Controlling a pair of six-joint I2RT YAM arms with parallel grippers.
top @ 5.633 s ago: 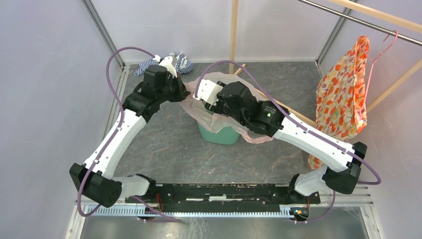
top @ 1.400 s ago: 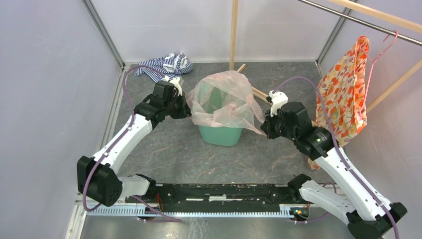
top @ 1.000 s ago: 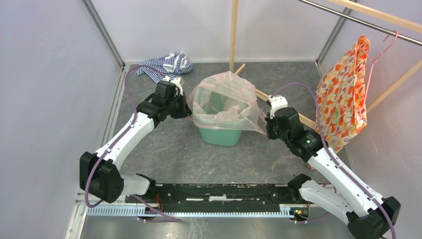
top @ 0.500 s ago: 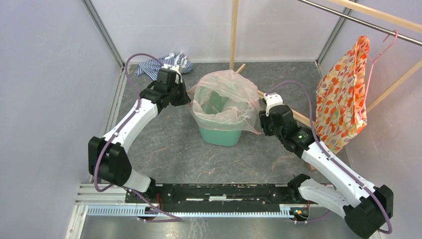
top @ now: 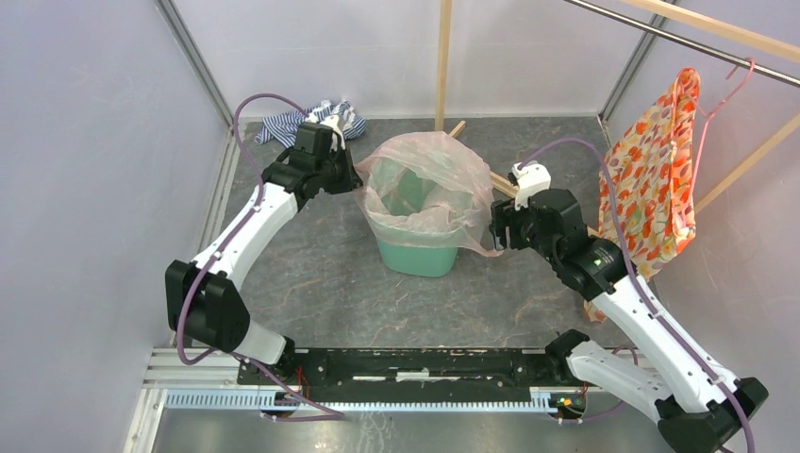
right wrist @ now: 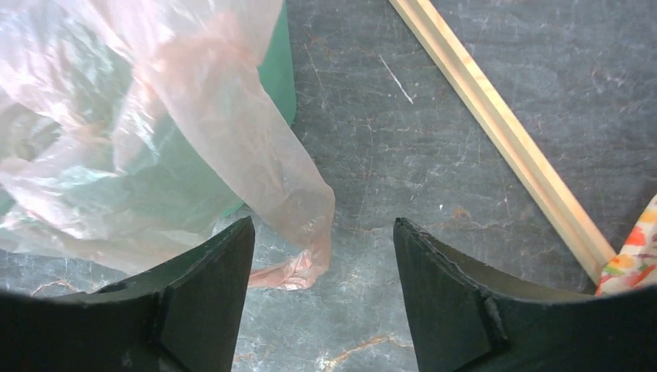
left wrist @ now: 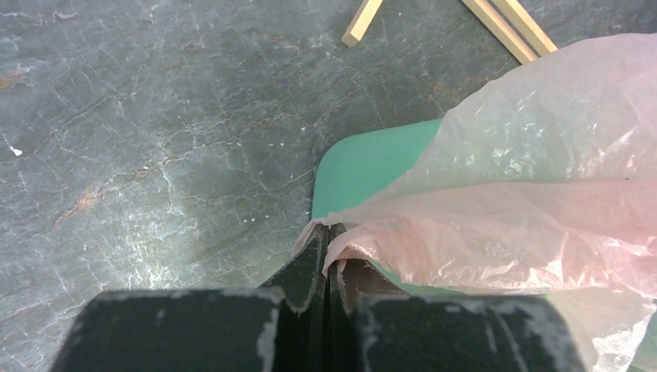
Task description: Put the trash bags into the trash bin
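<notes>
1. The trash bag (top: 443, 203) is draped over the mouth of the trash bin (top: 415, 257), with one tail hanging outside on the right.
2. Its left hem is pinched by the left gripper (left wrist: 326, 235); the right gripper (right wrist: 324, 232) is spread apart, empty.
3. The film is judged light, limp and slippery; a bunched fold should be taken.

Striped cloth (top: 283, 124), floral garment (top: 651, 179), wooden slats (right wrist: 503, 132)

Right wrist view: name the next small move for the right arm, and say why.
Probably ease the right pincer forward and close on the trash bag's loose corner. The pincer is open, that corner hangs outside the trash bin just ahead of it, and the left pincer is shut on the bag's other edge.
</notes>
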